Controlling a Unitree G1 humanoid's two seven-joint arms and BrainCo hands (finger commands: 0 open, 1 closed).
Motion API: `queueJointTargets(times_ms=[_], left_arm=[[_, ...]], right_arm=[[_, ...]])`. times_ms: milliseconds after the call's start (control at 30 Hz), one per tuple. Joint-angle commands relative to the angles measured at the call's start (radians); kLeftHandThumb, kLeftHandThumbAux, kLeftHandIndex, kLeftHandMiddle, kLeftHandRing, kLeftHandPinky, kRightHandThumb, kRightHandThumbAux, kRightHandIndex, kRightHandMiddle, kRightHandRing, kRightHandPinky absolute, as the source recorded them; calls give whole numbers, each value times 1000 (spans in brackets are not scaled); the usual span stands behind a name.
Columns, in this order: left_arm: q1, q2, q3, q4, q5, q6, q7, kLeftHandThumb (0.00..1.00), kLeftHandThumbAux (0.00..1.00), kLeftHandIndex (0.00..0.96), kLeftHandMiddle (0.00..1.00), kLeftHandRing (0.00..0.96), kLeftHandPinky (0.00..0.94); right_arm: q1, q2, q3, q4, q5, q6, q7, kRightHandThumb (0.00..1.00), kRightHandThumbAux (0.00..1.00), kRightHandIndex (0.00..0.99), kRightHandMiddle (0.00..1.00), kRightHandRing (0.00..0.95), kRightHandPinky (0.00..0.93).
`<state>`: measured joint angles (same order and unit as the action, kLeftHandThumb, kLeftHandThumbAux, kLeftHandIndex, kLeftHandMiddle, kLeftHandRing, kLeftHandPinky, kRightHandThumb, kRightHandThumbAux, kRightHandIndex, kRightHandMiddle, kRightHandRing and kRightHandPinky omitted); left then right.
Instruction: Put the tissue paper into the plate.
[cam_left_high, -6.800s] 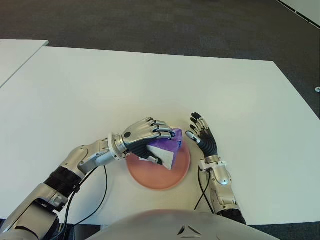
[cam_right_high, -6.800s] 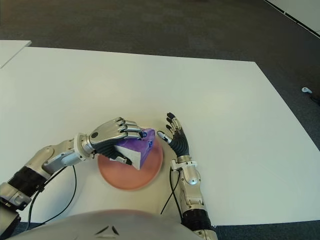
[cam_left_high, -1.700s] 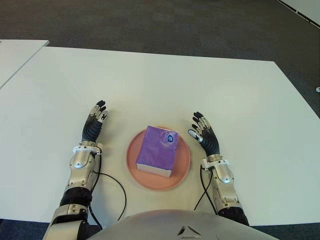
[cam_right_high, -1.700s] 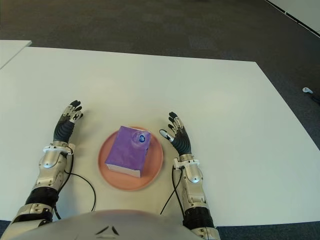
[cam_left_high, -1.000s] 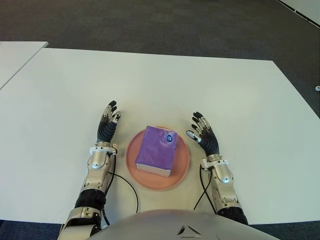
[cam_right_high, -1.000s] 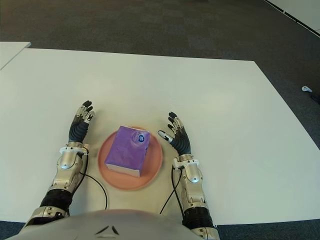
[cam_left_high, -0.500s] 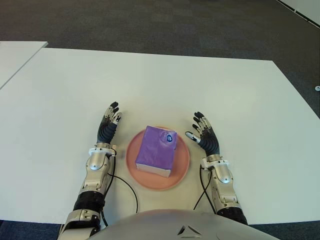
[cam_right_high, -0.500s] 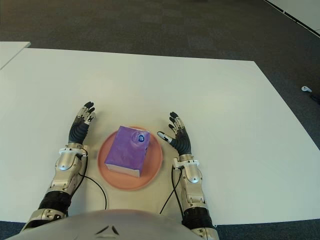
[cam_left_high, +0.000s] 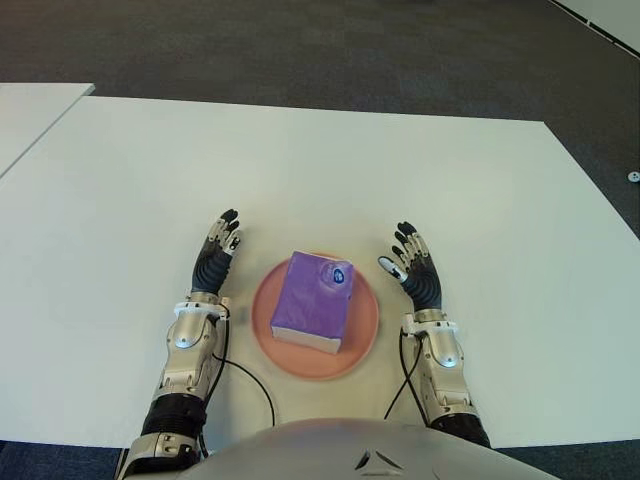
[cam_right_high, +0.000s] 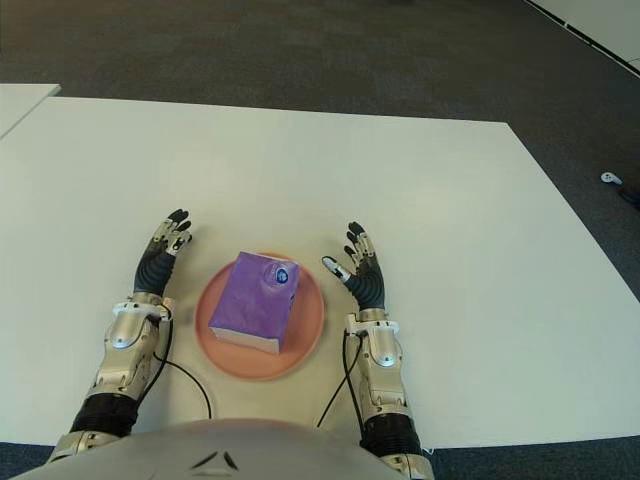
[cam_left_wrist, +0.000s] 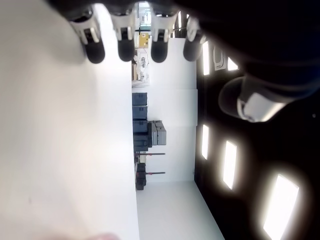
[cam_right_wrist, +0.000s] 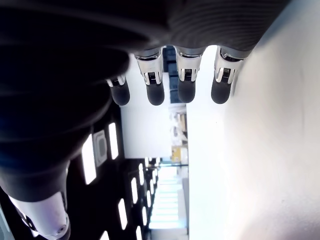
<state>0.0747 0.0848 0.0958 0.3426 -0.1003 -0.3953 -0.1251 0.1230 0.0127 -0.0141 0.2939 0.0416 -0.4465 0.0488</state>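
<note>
Table: a big white table (cam_left_high: 300, 160) is seen, flat and bare over most of its top.
Floor: a dark grey carpet (cam_left_high: 300, 45) is seen past the far edge of the table.
Second table: a corner of another white table (cam_left_high: 35, 110) is seen on the robot's left, apart from the big one by a thin gap.
Edges: the far edge of the big table is seen whole and the right edge only in part; the near edge is hidden in part by the robot's body.
Open room: wide bare table is left beyond both hands and out to each side.
Plate: a round pink plate (cam_left_high: 366, 320) is set close to the near edge, between the two hands.
Tissue paper: a purple pack of tissue paper (cam_left_high: 312, 300) is laid flat inside the plate.
Left hand: the left hand (cam_left_high: 213, 262) is held just beside the plate on its left, fingers (cam_left_wrist: 126, 47) stretched out straight, and nothing is held.
Right hand: the right hand (cam_left_high: 417, 278) is held just beside the plate on its right, fingers (cam_right_wrist: 186, 85) stretched out straight, and nothing is held.
</note>
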Motion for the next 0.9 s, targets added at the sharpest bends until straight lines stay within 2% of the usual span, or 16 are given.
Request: queueJointTargets(times_ms=[33, 433, 900], left_arm=[[40, -1, -6, -8, -16, 56, -27, 0, 392, 0, 0, 0, 0], [42, 9, -2, -13, -6, 60, -21, 0, 392, 0, 0, 0, 0], [49, 20, -8, -22, 16, 36, -15, 0, 399, 0, 0, 0, 0]], right_arm=[[79, 31, -16, 118, -12, 71, -57, 0, 681, 0, 0, 0, 0], [73, 54, -27, 132, -7, 66, -110, 0, 711, 0, 0, 0, 0], [72, 57, -25, 129, -10, 38, -111, 0, 656, 0, 0, 0, 0]])
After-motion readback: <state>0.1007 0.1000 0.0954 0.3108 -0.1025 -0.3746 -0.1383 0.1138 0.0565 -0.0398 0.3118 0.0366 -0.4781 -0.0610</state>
